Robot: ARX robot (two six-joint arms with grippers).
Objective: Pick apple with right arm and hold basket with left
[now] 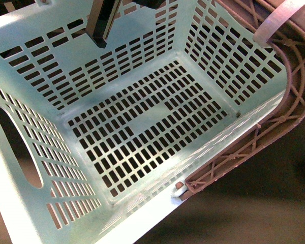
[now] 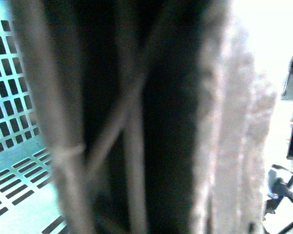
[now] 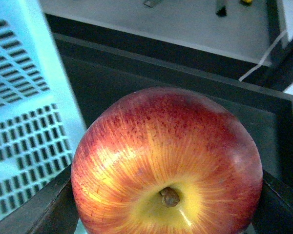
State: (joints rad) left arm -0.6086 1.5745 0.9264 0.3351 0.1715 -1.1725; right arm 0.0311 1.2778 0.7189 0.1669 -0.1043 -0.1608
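My right gripper (image 3: 163,214) pinches the round red apple with a yellow patch (image 3: 166,156) in its jaws, just beside the big pale aqua plastic basket (image 3: 34,97). My black left gripper (image 1: 100,30) is at the basket's far wall; I cannot tell how its jaws stand.

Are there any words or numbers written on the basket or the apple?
None: no words, numbers or labels show in any view.
The basket has only plain slotted plastic.
The apple has bare skin and no sticker.
The left wrist view is too blurred to read anything.
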